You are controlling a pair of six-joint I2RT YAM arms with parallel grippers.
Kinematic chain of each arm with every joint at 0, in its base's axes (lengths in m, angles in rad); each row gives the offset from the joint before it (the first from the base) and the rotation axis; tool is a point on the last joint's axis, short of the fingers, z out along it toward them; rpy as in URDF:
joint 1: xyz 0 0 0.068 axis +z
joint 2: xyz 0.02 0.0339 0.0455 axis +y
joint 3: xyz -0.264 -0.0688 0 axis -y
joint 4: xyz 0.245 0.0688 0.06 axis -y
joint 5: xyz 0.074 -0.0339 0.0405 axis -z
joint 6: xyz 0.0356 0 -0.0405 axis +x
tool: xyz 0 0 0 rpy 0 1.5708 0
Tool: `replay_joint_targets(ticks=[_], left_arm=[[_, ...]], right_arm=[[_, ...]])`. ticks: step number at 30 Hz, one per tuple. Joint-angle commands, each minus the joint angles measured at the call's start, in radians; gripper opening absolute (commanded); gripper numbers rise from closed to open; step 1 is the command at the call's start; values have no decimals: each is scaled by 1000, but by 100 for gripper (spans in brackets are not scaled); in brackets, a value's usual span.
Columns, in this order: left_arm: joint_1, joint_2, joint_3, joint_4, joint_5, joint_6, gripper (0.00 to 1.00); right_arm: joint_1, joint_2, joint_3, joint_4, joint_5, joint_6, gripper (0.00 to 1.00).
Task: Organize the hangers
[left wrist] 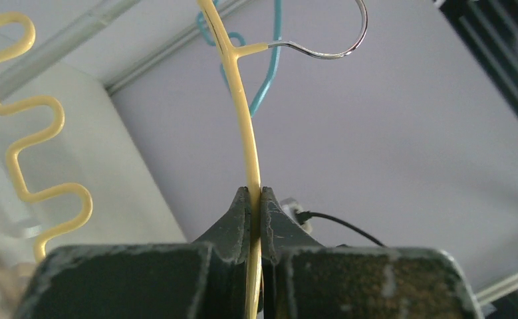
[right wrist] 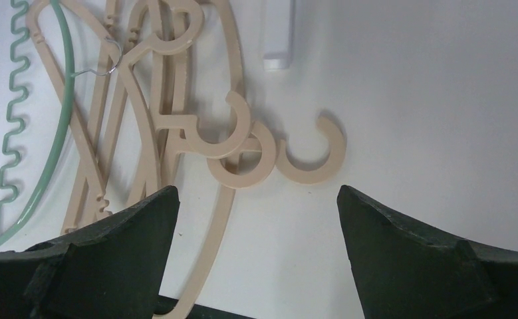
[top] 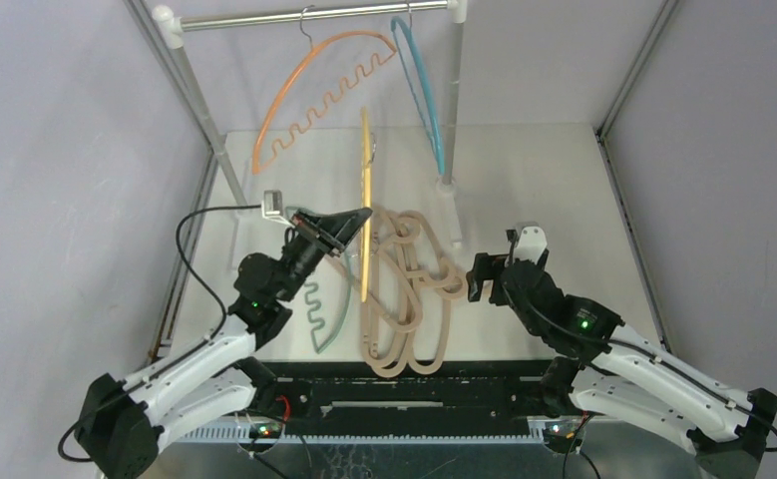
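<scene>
**A:** The yellow hanger (top: 366, 190) is clamped by its thin arc in the left gripper (left wrist: 256, 193), jaws pressed tight on it.

**B:** From above it is seen edge-on, its long axis run from the arms' side toward the rail (top: 314, 15), its metal hook jutting sideways.

**A:** The right gripper (right wrist: 256, 199) is held spread wide, nothing gripped, over the beige hangers (right wrist: 176, 119) heaped on the table (top: 544, 180).

**B:** The green hanger (top: 324, 319) is laid beside them. The orange hanger (top: 314, 90) and blue hanger (top: 419, 90) are hung on the rail.

Soft even light — faint shadows
</scene>
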Motion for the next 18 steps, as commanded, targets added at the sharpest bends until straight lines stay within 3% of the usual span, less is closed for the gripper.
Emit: replay_joint_targets(ticks=[1, 9, 18], left_arm=[[10, 84, 120, 261, 125, -139, 0], [10, 249, 159, 525, 183, -314, 0], [11, 235, 226, 402, 170, -209, 0]], right_arm=[[-2, -16, 56, 4, 24, 25, 97], [-2, -8, 57, 4, 27, 28, 97], [-3, -8, 56, 4, 38, 13, 97]])
